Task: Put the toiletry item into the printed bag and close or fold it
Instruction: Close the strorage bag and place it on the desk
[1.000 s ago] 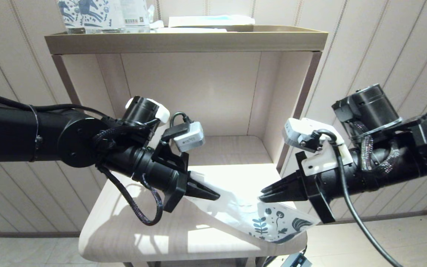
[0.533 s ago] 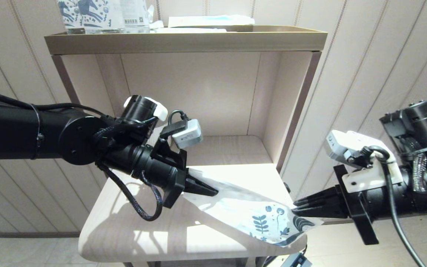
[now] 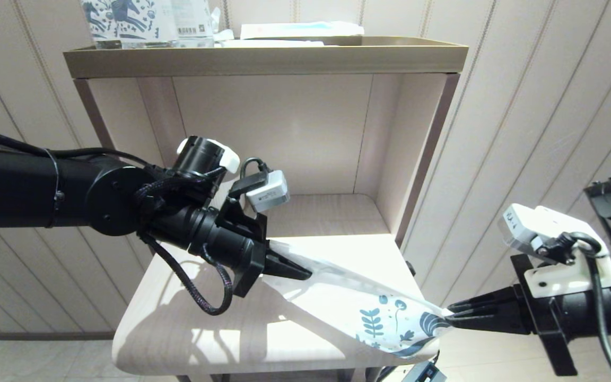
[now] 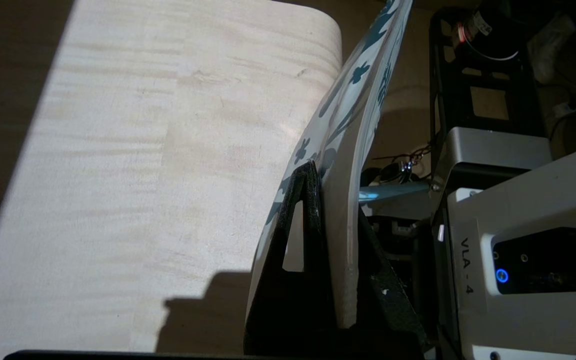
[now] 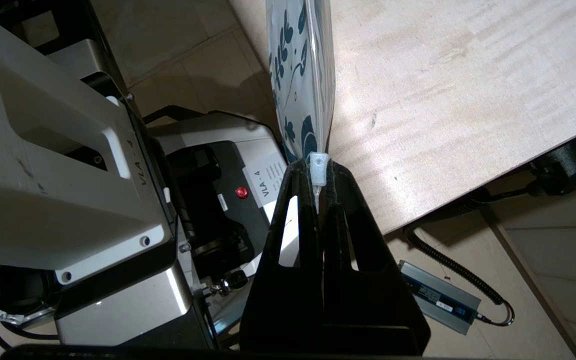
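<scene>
The right gripper (image 3: 450,319) pinched a small white slider tab (image 5: 318,167) at the printed end of the printed bag (image 3: 358,305), just off the near right corner of the wooden shelf (image 3: 167,339). From there the bag hung taut above the shelf board toward the left gripper (image 3: 305,275), whose fingers were pressed together on the plain white end. The toiletry item showed in no view; it was probably already inside, though the pictures could not confirm that. With the slider sitting at the bag's edge, the closing looked nearly or fully done, leaving perhaps only setting the bag down. Farther back, blue horse-printed packs (image 3: 120,18) stood on the top shelf.
</scene>
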Robot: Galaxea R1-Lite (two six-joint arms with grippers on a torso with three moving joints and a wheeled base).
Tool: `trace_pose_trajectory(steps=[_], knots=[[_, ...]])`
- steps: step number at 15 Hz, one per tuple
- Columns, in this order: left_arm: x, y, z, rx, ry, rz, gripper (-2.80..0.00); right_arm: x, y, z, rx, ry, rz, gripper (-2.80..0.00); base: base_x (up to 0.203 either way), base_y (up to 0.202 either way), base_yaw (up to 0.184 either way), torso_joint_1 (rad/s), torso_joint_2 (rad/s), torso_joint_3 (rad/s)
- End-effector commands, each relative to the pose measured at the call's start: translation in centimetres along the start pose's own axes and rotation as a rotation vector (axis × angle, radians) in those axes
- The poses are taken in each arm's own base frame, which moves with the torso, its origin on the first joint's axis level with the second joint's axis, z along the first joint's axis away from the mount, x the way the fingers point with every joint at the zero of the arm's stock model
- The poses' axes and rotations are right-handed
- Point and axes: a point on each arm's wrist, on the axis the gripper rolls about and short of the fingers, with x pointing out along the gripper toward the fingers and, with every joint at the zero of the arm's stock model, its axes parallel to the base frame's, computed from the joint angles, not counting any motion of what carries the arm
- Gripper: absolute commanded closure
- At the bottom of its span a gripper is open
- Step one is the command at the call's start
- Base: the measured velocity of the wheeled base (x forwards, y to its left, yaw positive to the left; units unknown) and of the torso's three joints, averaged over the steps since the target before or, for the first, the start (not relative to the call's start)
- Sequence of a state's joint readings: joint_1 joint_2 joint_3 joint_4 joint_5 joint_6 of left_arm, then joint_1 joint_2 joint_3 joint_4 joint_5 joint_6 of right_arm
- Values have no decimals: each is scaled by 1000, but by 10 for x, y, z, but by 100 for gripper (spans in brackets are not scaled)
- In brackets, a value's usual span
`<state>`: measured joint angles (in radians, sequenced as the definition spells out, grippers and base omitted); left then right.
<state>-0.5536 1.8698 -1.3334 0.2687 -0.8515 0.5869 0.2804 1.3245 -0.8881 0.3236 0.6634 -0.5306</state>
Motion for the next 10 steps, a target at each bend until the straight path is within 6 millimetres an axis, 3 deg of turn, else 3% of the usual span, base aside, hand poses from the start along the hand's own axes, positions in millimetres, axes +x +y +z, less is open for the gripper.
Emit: trace_pose_trajectory(steps=[1, 10], knots=[[1, 1, -2, -2, 1, -6, 0, 0, 0, -1, 0, 1, 2, 0, 0, 0, 0, 0, 0, 0], [2, 3, 0, 0, -1, -5, 0, 5, -5, 5, -19, -23, -3, 0, 0, 0, 0, 0, 0, 0]])
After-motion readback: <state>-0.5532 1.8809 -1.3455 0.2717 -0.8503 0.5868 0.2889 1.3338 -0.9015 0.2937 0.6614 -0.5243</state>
